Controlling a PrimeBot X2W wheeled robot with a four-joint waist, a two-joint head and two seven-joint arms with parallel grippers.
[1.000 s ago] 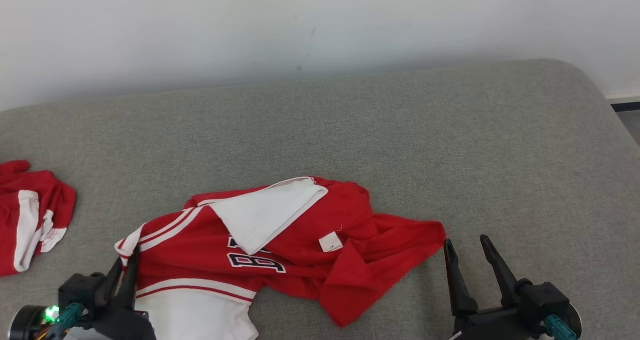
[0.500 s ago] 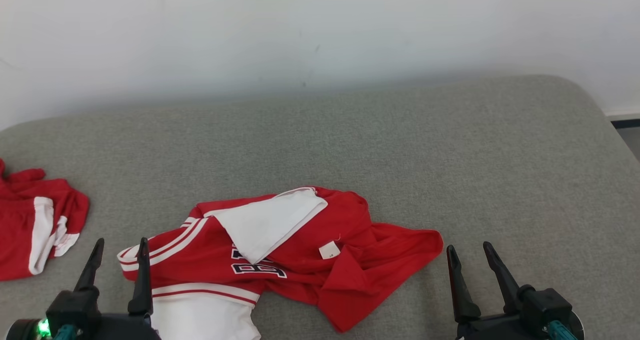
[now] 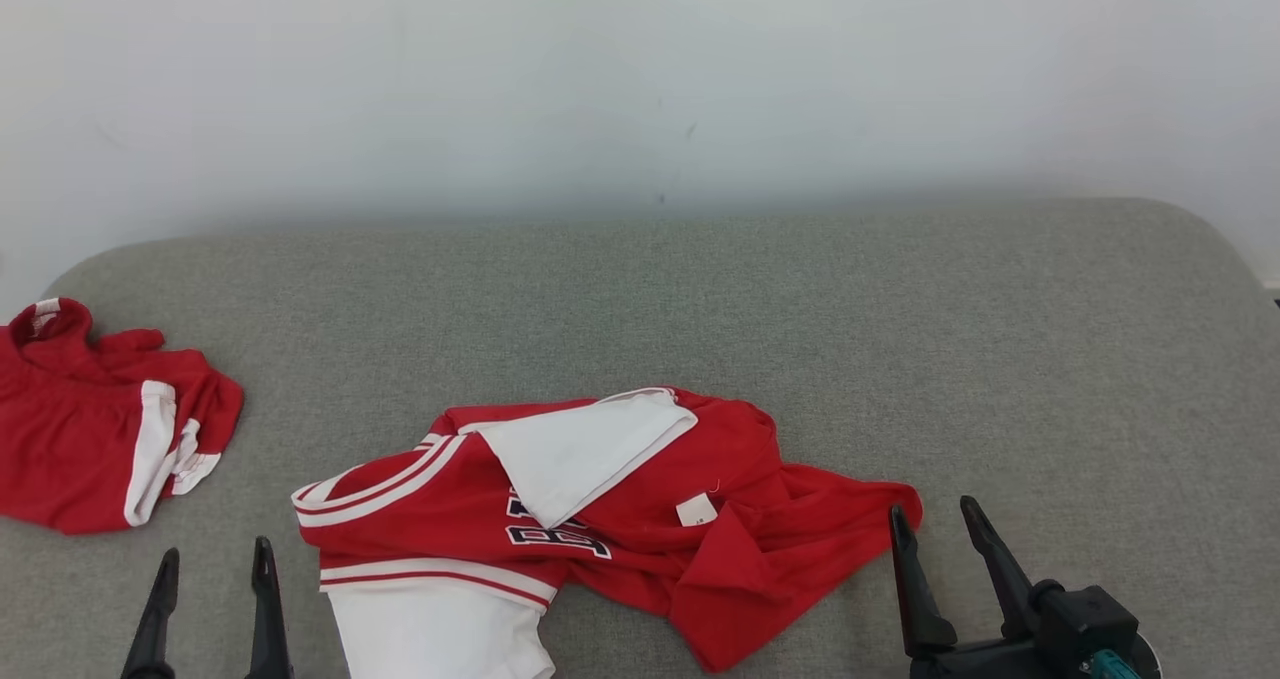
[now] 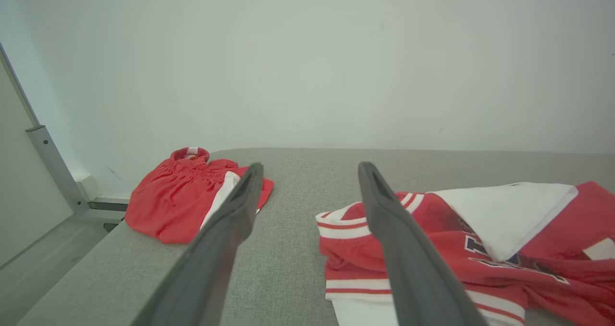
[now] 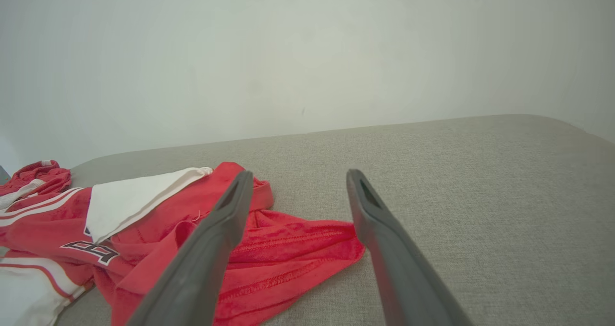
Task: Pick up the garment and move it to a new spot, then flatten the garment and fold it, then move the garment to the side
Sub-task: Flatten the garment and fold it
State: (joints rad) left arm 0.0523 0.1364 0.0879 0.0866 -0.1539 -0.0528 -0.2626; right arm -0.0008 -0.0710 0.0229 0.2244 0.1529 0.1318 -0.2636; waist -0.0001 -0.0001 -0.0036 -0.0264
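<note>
The garment [image 3: 640,519] is a red and white jersey with dark lettering, lying crumpled near the front middle of the grey cushion [image 3: 800,319]. It also appears in the left wrist view [image 4: 480,249] and the right wrist view [image 5: 192,239]. My left gripper [image 3: 212,564] stands open just left of the jersey's striped edge, holding nothing; its fingers [image 4: 230,220] are spread wide. At the jersey's right-hand red corner my right gripper [image 3: 930,519] is open and empty, fingers [image 5: 370,215] apart over the cloth's edge.
A second red and white garment [image 3: 100,429] lies bunched at the cushion's far left, near its edge [image 4: 187,196]. A pale wall [image 3: 640,89] runs behind the cushion. The cushion's rounded right end [image 3: 1210,249] drops away.
My left gripper has opened, let go of the jersey's striped edge and drawn back to the left. The camera has tilted up, shifting the whole scene down and right.
</note>
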